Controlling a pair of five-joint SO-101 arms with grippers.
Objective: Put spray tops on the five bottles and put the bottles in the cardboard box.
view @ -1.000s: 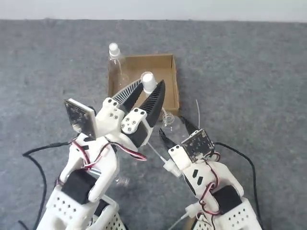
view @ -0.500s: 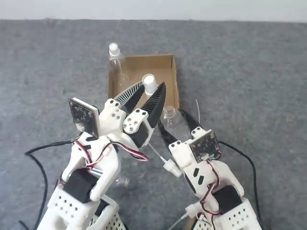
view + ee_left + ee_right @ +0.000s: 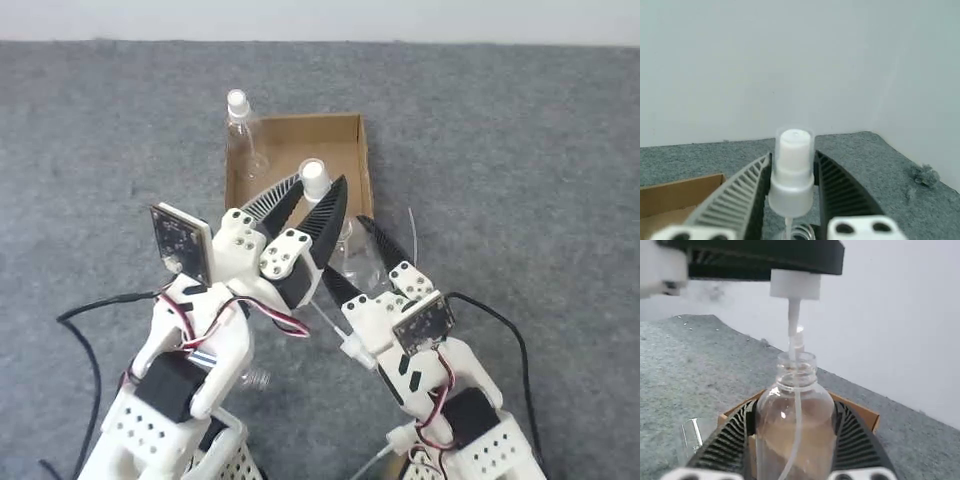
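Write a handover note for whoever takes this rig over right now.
The left pincer is shut on a spray top, above the bottle.
The right pincer is shut on that bottle, beside the box.
The tube is in the neck, but the top is not seated.
Done: one capped bottle stands at the box's far left corner.
Left: seat this top, box this bottle, then do the rest.
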